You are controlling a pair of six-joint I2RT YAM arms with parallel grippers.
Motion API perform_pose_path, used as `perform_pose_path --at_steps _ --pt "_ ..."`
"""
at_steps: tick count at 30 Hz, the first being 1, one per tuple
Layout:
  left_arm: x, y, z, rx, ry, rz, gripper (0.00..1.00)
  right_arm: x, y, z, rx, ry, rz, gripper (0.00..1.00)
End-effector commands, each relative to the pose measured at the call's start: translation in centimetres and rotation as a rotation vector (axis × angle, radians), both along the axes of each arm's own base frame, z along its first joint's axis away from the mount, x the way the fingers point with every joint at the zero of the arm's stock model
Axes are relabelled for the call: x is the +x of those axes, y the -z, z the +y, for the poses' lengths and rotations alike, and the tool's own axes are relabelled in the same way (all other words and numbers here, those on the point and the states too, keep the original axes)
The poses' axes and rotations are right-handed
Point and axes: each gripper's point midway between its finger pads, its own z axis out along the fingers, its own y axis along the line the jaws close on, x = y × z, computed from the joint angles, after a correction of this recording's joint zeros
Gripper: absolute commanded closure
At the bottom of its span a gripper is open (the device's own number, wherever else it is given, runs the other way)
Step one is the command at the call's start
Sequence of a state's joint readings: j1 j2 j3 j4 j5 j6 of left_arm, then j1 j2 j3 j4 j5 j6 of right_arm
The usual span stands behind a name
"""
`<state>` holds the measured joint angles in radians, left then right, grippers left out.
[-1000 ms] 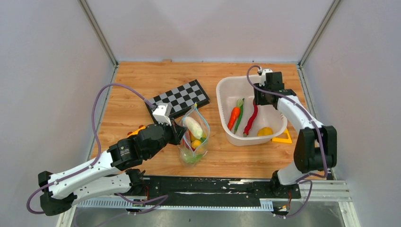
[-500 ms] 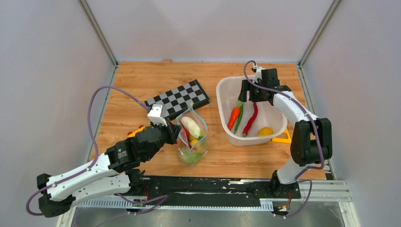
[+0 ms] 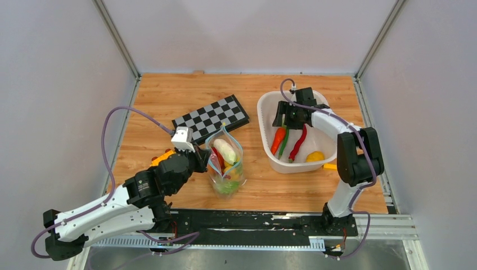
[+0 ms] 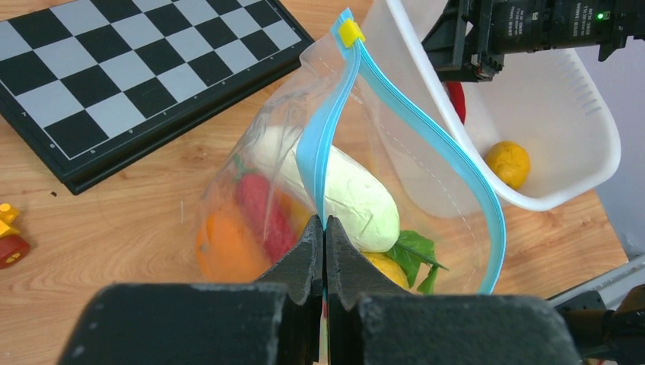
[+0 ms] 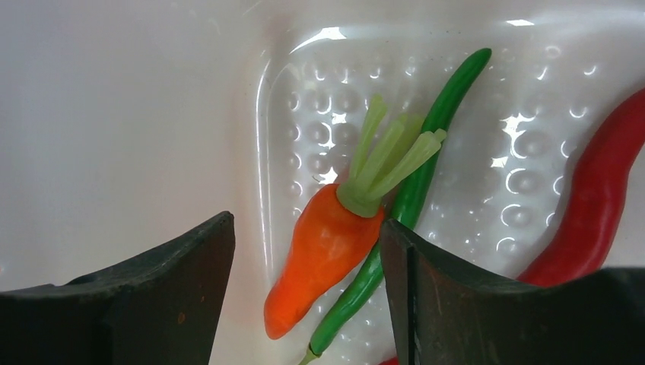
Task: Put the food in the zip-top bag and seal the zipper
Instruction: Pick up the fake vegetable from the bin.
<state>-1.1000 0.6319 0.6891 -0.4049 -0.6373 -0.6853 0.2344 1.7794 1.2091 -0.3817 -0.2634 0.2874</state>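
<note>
**Carrot pick next, bag held open**

Wide-open, empty right gripper [image 5: 304, 251] hovering over carrot [image 5: 323, 243] in basket [image 3: 264, 107]. Meanwhile left gripper [image 4: 325, 239] clamped shut on one lip of the zipper [image 4: 426, 129], holding the bag [image 4: 251, 175] upright with its mouth open. Bag standing on table [image 3: 169, 95] between chessboard [image 3: 214, 115] and basket, radish [image 4: 335, 186] and other food already inside.

To do the pick well:
- Descend straight, straddle the orange body, not the leafy top.
- Mind the green pepper [image 5: 414, 190] touching the carrot's right side (likely to get pinched too unless fingers shifted toward the free side).
- Close only once the pads are low on the body.
- Lift clear of the basket wall before heading to the bag mouth.
- Hold the left clamp steady.

Left in basket besides: red pepper [image 5: 593, 205], lemon [image 3: 315, 156]. Zipper unsealed, so well short of done.

Surface: flat wood-grain table; basket floor dimpled and glossy, probably slippery. Toy car [image 3: 162, 156] beside left arm, not food, leave. Room: plain pale walls [image 3: 242, 34] on three sides, metal posts [image 3: 115, 36] at back corners.
</note>
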Motion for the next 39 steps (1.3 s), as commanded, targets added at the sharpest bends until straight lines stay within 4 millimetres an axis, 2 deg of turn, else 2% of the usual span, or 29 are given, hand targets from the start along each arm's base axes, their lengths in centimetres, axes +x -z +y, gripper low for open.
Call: perform_pose_path --at_steps 1,9,13,15,19,21,23,25,29,32,33,36,39 --pt "0.4 -0.5 0.9 0.000 -0.047 -0.015 1.00 0.7 0.9 -0.7 -0.037 0.154 0.022 0.33" --pt "0.1 -0.7 0.0 -0.002 -0.006 -0.004 1.00 0.4 2.3 -0.3 -0.099 0.212 0.053 0.30" --pt "-0.1 -1.0 -0.4 -0.018 0.015 -0.004 1.00 0.6 3.5 0.4 -0.061 0.209 0.079 0.35" --pt "-0.2 -1.2 -0.7 -0.023 0.027 -0.001 1.00 0.9 3.6 0.4 -0.065 0.218 0.083 0.45" --pt "-0.4 -1.3 -1.3 -0.031 0.053 0.012 1.00 1.5 2.3 -0.1 -0.074 0.236 0.036 0.62" --pt "-0.4 -1.2 -1.4 -0.034 0.054 0.012 1.00 1.7 2.1 -0.5 -0.076 0.236 0.032 0.74" --pt "-0.4 -1.3 -1.6 -0.033 0.058 0.011 1.00 1.8 1.5 -0.4 -0.054 0.220 0.020 0.79" --pt "-0.3 -1.5 -1.8 -0.032 0.065 0.010 1.00 2.1 0.1 -0.3 -0.036 0.205 -0.028 0.81" --pt "-0.4 -1.5 -2.4 -0.029 0.081 0.019 1.00 2.6 -4.8 -0.8 -0.033 0.177 -0.201 0.81" --pt "-0.3 -1.7 -2.7 -0.038 0.087 0.017 1.00 2.7 -9.2 -1.9 -0.058 0.183 -0.350 0.80" --pt "-0.3 -1.7 -2.8 -0.042 0.087 0.016 1.00 2.7 -10.4 -2.9 -0.086 0.216 -0.398 0.80" --pt "-0.3 -2.0 -3.0 -0.050 0.091 0.015 1.00 1.9 -14.1 -4.2 -0.109 0.246 -0.513 0.80" --pt "-0.5 -1.9 -3.0 -0.053 0.096 0.028 1.00 0.5 -17.1 -4.5 -0.083 0.237 -0.603 0.78"
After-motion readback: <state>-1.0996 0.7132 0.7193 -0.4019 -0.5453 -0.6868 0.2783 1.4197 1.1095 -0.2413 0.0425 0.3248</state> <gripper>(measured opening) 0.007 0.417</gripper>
